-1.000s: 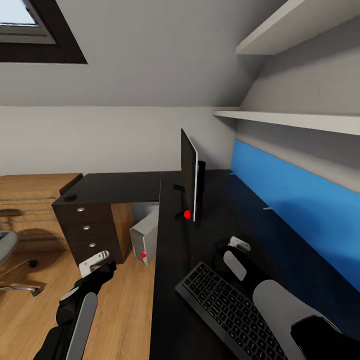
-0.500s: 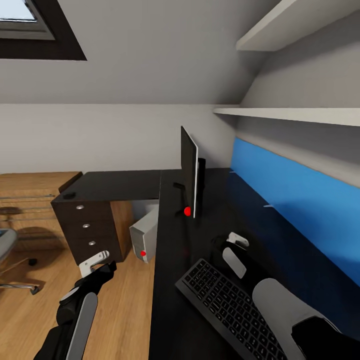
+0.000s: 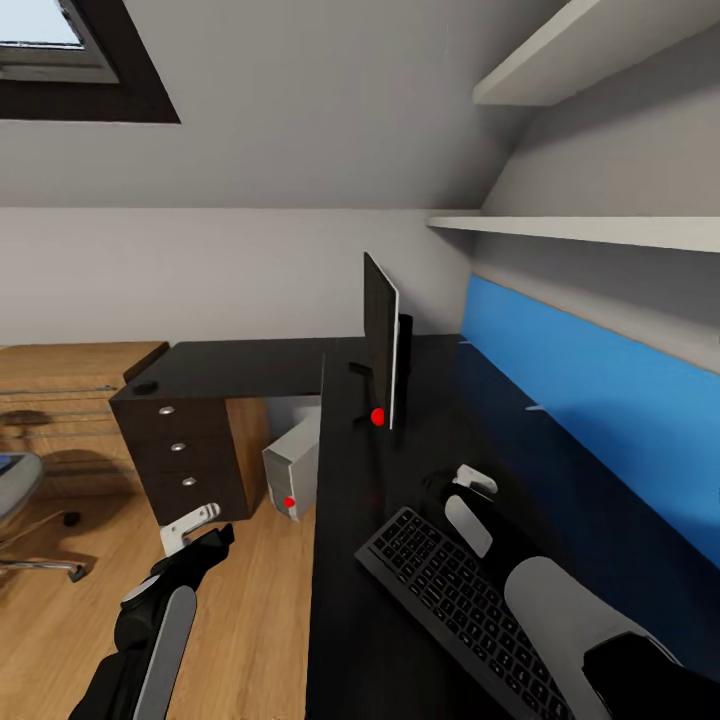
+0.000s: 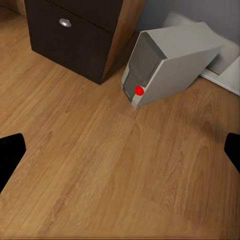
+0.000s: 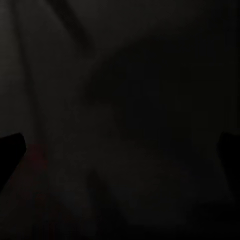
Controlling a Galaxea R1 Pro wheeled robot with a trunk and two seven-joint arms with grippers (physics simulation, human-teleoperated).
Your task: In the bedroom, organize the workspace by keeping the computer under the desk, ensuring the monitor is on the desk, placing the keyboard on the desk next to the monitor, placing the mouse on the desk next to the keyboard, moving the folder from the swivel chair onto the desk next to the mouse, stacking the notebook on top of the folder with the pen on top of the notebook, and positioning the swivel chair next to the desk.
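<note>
Blue wall panel point(image 3: 590, 400) (under shelves point(image 3: 590, 235))

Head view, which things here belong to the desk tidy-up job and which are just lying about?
Job: desk, monitor, keyboard, computer, mouse, swivel chair.
Lying about: wooden drawer chest, blue wall panel, wall shelves, window.

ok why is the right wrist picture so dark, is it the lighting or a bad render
Right wrist view: near-black because it looks close at the black desk top, with only a faint red glint. Head view: evenly lit and sharp. Left wrist view: bright, computer crisp on wood floor.
</note>
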